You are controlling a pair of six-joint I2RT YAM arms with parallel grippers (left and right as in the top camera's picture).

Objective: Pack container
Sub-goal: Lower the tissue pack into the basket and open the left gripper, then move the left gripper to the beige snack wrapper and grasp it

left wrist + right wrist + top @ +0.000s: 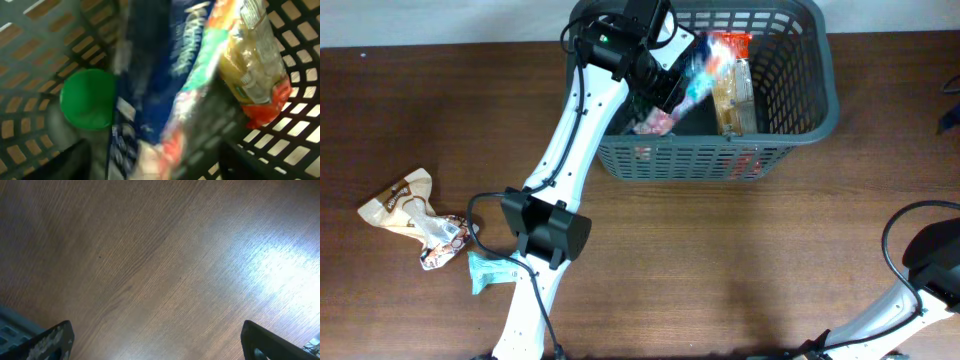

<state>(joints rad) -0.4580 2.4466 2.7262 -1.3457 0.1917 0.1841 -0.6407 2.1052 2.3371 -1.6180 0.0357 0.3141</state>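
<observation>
The dark grey basket point(825, 70) stands at the back of the table. My left gripper point(670, 78) reaches down inside it over its left half. In the left wrist view its fingers point(155, 167) are spread wide, and a blurred blue, white and red packet point(165, 75) hangs between them without either finger visibly touching it. The same packet shows in the overhead view point(695, 72). A clear packet with yellow contents point(255, 65) lies just right of the basket's middle. A green round lid point(89, 99) lies on the floor. My right gripper point(157, 347) is open over bare wood.
Loose packets lie on the table at the far left: a brown and white one point(400, 205), a second one point(445, 242) and a teal one point(485, 270). The left arm passes beside them. The right arm point(930, 260) is at the right edge.
</observation>
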